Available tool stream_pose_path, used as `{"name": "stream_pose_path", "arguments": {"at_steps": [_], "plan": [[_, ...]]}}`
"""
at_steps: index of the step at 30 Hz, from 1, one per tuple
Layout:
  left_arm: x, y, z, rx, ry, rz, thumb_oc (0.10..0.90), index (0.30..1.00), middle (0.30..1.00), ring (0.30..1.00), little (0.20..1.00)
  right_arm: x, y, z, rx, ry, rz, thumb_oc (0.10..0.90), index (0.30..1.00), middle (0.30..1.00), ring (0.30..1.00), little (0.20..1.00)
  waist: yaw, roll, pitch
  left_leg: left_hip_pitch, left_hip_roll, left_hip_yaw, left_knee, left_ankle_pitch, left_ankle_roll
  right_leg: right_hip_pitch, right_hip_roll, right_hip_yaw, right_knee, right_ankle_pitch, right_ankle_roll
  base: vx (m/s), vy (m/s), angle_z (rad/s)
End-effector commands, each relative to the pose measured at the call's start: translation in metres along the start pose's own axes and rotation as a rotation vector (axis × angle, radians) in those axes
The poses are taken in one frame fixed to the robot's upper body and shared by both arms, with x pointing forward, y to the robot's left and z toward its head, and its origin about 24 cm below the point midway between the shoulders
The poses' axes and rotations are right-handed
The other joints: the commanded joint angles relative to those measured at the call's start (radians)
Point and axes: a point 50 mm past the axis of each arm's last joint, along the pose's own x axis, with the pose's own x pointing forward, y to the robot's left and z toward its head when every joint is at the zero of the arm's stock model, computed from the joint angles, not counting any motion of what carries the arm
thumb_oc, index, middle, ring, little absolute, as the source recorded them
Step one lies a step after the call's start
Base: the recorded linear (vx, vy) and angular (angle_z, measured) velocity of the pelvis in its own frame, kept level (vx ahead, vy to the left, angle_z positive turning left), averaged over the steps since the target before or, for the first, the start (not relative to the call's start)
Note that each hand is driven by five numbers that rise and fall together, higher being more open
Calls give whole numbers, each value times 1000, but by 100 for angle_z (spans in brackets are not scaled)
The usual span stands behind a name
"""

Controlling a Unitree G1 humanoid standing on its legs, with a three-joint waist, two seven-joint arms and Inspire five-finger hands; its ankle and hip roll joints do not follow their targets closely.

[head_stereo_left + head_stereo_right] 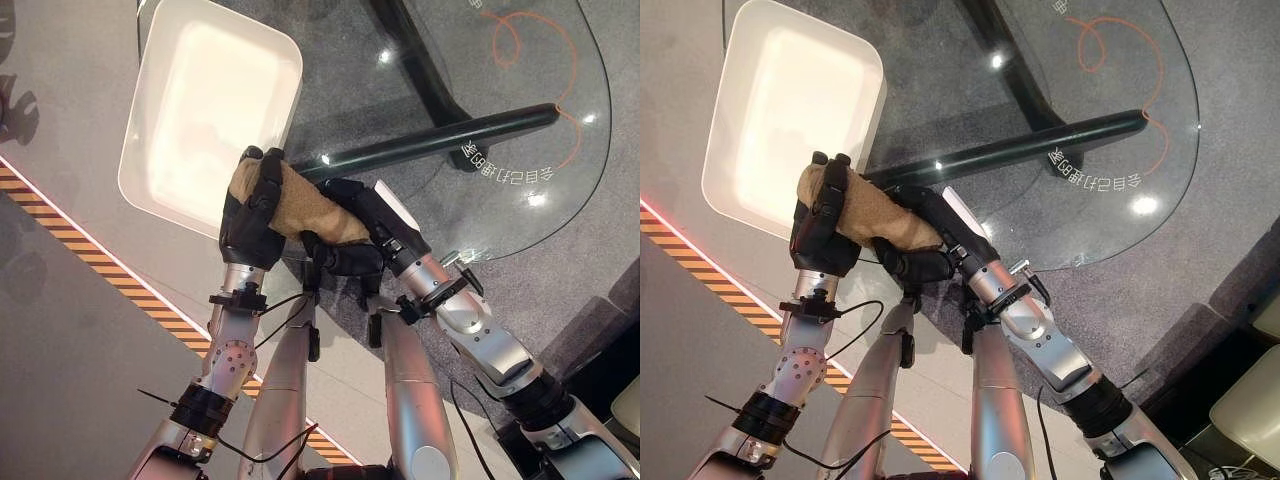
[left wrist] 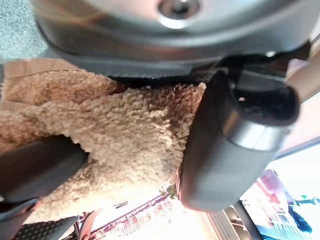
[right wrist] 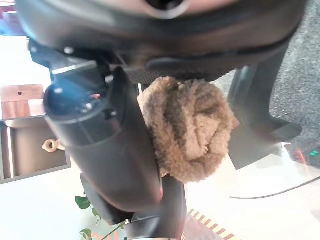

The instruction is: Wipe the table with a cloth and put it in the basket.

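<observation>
While both are at the tan cloth (image 1: 300,205), the left robot hand (image 1: 250,215) curls tightly and the right robot hand (image 1: 360,235) opens.

Grey carpet (image 1: 600,230) lies under the glass top, crossed by a black bar (image 1: 440,140). An orange-and-black striped line (image 1: 110,275) runs across the pale floor (image 1: 70,370).

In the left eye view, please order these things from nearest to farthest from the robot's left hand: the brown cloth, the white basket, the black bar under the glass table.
1. Brown cloth: held in the left hand, its fingers curled round it.
2. White basket: just beyond the hand, on its left side.
3. Black bar: reaches away to the right, under the glass table.
</observation>
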Motion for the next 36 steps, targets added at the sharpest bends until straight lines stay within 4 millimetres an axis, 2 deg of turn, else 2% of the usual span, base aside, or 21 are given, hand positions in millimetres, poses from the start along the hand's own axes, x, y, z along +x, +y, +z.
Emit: {"name": "stream_pose_path", "arguments": {"at_steps": [1, 15, 25, 36], "plan": [[12, -59, 30, -24, -233, -396, 100, 300, 300, 300, 200, -5, -26, 12, -27, -54, -178, 800, 900, 900, 900, 900, 18, -12, -27, -17, -31, 13, 143, -114, 46, 50, 43, 40, -178, 127, 50, 0, 0, 0], [10, -57, 34, -9, -258, -381, 100, 300, 300, 300, 200, -10, -34, 11, -19, -55, -257, 800, 900, 900, 900, 900, 15, -14, -27, -14, -27, 18, 137, -114, 46, 51, 47, 42, -178, 127, 50, 0, 0, 0], [8, -55, 37, 0, -266, -375, 100, 300, 300, 300, 200, -18, -47, 13, -19, -85, -386, 800, 900, 900, 900, 900, 12, -17, -27, -15, -23, 22, 136, -118, 46, 49, 49, 45, -176, 125, 52, 0, 0, 0], [7, -51, 39, 11, -267, -371, 100, 300, 300, 300, 200, -25, -54, 12, 74, -119, -454, 800, 900, 900, 900, 900, 10, -21, -27, -11, -19, 26, 132, -122, 46, 52, 49, 44, -179, 125, 54, 0, 0, 0]]}}
